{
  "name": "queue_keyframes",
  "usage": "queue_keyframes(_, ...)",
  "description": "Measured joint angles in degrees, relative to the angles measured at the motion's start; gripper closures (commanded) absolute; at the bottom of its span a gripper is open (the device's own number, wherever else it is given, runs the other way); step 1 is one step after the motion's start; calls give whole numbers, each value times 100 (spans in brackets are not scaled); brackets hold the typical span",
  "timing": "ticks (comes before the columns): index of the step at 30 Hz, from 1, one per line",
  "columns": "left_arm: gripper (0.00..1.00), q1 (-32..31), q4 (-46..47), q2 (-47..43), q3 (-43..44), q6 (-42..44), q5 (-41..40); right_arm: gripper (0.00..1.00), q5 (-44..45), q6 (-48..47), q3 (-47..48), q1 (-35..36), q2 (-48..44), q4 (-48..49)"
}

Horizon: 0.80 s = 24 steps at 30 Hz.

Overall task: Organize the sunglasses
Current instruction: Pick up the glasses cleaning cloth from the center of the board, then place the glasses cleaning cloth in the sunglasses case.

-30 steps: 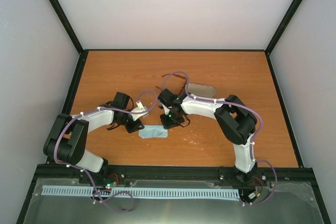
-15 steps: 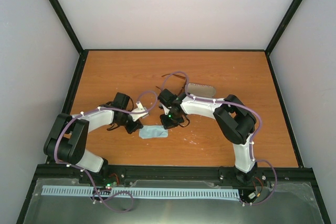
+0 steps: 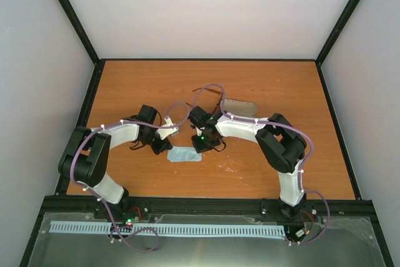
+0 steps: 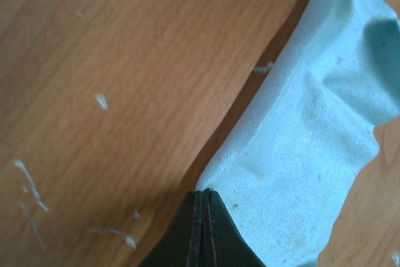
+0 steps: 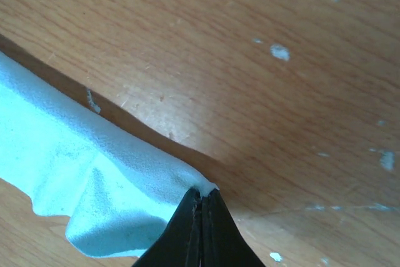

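The sunglasses (image 3: 199,89) show only as thin dark reddish-brown arms at the table's middle back, mostly hidden behind the right wrist and a purple cable. A light blue cloth (image 3: 185,154) lies in front of them. My left gripper (image 3: 164,147) is shut on the cloth's left corner, and its closed fingertips (image 4: 202,193) pinch the cloth (image 4: 312,142) edge. My right gripper (image 3: 204,146) is shut on the right corner, with the cloth (image 5: 75,179) bunched at its tips (image 5: 203,192). The cloth sags between the two grips.
An oblong patterned case (image 3: 240,107) lies just behind the right forearm. White scuff marks (image 5: 279,51) dot the orange wooden table (image 3: 137,85). Black rails and pale walls close in the table on three sides.
Both grippers closed onto the cloth's corners. The left arm swung slightly right and back, and the cloth shifted a little to the right.
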Motion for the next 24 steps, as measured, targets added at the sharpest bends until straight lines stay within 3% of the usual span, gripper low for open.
queue_keyframes(12,100,-37,-79,667,933,-109,234,97,708,197,-170,0,-520,83)
queue_keyframes(24,99,-745,-72,1102,1683,-323,343,97,1565,417,-431,-39,-1080,66)
